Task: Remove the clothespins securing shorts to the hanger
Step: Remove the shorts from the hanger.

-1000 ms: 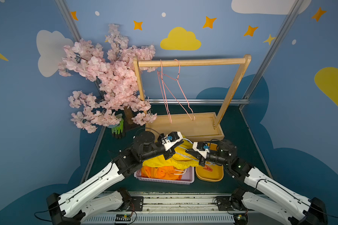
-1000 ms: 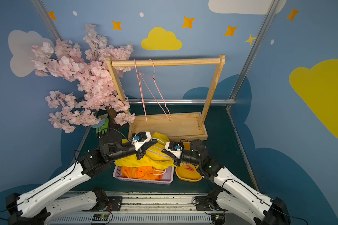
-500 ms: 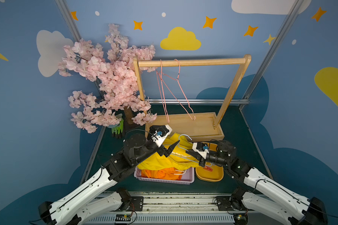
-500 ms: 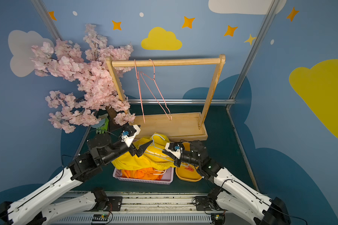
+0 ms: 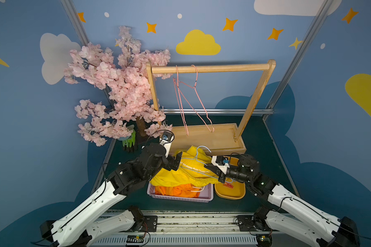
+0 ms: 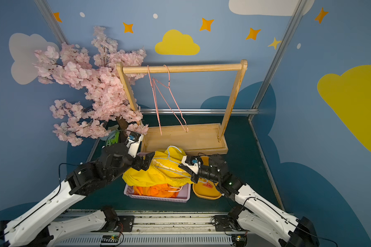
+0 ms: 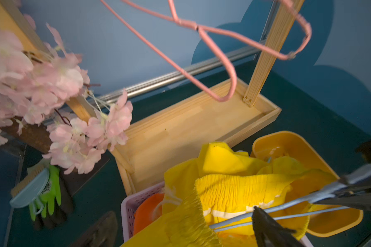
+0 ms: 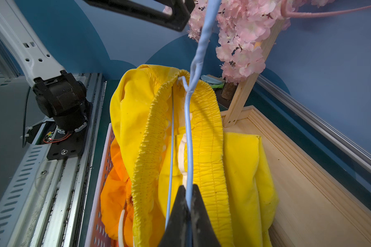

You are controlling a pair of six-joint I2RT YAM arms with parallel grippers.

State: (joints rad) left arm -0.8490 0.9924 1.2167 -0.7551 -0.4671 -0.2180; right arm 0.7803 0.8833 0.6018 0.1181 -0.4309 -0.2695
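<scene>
The jaws of the right gripper (image 8: 187, 190) are pinching the blue hanger (image 8: 188, 128); those of the left gripper (image 5: 177, 160) are gaping beside the yellow shorts (image 5: 171, 178).

High up at the front in both top views, tilted down toward the back wall (image 5: 234, 89), wide enough for the whole scene from wooden rack (image 5: 210, 68) to pink basket (image 5: 180, 198), near-identical framing, shifted slightly sideways. Left wrist view low and close, facing the rack's tray (image 7: 191, 132) and the yellow tub (image 7: 298, 147). Right wrist view closer still, sighting along the blue hanger (image 8: 189, 128) toward the blossom tree (image 8: 244, 42). Shared by all four: the yellow shorts (image 6: 159, 173).
</scene>
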